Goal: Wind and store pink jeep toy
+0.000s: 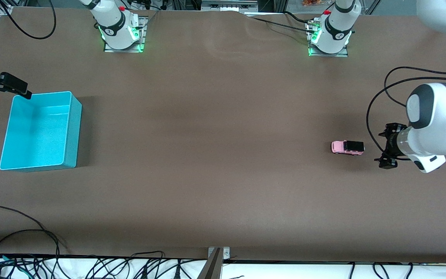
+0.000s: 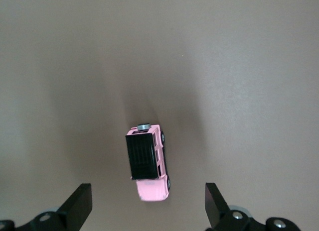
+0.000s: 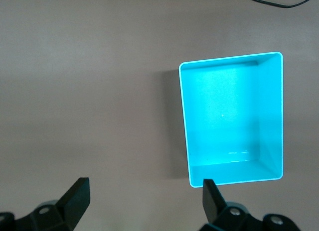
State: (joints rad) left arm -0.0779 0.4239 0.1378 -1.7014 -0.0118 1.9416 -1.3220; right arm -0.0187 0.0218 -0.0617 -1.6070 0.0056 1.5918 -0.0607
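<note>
The pink jeep toy [image 1: 347, 147] stands on its wheels on the brown table near the left arm's end, pink hood and black roof showing. My left gripper [image 1: 388, 145] hovers open just beside it, toward the table's end. In the left wrist view the jeep [image 2: 149, 164] lies just ahead of the open left gripper [image 2: 148, 206], touching neither finger. The turquoise bin [image 1: 74, 131] sits empty at the right arm's end. My right gripper [image 1: 23, 91] hangs open over the table by the bin's corner; in the right wrist view the gripper [image 3: 144, 201] holds nothing and the bin [image 3: 271, 116] is beside it.
Both arm bases [image 1: 122, 31] [image 1: 329, 35] stand along the table's back edge. Loose black cables [image 1: 21, 236] lie near the front edge, where a metal bracket [image 1: 217, 257] sticks up. Wide bare brown tabletop lies between the jeep and the bin.
</note>
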